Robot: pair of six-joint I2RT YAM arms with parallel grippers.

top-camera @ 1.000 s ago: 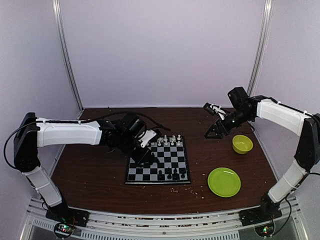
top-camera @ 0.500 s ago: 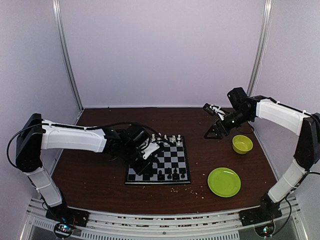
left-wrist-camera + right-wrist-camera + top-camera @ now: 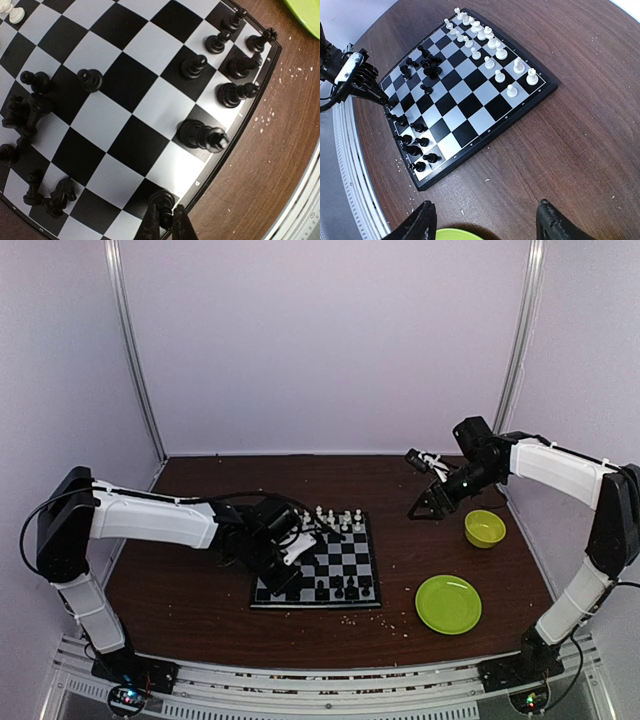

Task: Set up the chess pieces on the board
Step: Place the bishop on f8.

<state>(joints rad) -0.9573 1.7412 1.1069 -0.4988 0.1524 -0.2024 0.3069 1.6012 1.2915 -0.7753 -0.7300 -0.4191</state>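
Note:
The board (image 3: 315, 605) lies mid-table, and its rim also shows in the left wrist view (image 3: 241, 124) and the right wrist view (image 3: 485, 145). White chess pieces (image 3: 335, 518) (image 3: 490, 47) stand along its far rows. Black pieces (image 3: 345, 590) (image 3: 235, 65) stand along the near edge, and a loose black cluster (image 3: 30, 115) (image 3: 427, 65) sits further in. My left gripper (image 3: 283, 580) (image 3: 167, 227) is shut on a black piece (image 3: 162, 200), which stands on a near-edge square by the rim. My right gripper (image 3: 422, 510) (image 3: 487, 225) is open and empty above the table right of the board.
A round green plate (image 3: 448, 603) lies at the near right; slivers of it show in the left wrist view (image 3: 307, 10) and the right wrist view (image 3: 455, 234). A small green bowl (image 3: 484, 528) sits right of my right gripper. Pale crumbs (image 3: 370, 618) lie along the board's near edge.
My left gripper has moved toward the board's near-left edge. The right arm has barely moved.

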